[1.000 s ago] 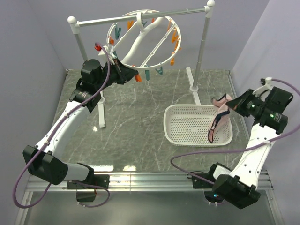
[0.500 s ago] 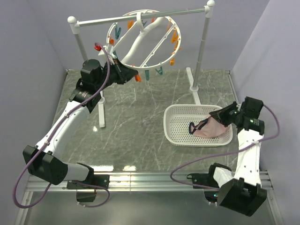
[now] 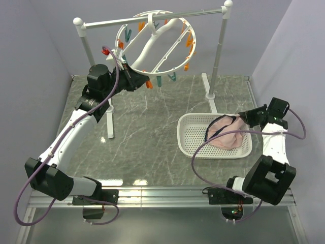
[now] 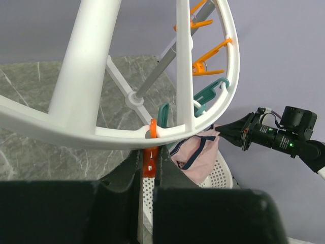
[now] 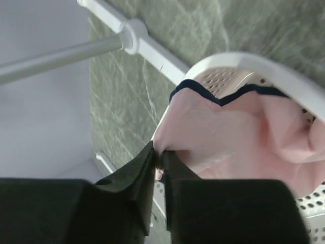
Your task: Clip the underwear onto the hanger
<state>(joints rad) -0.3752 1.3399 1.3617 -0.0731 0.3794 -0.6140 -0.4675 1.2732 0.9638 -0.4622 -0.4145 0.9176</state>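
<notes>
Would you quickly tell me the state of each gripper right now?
Left gripper: closed on an orange clip of the hanger.
Right gripper: closed on the underwear edge.

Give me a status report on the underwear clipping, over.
Left gripper shut on orange clip at hanger rim. Right gripper pinching underwear, lying in basket. Stand pole just behind basket.
</notes>
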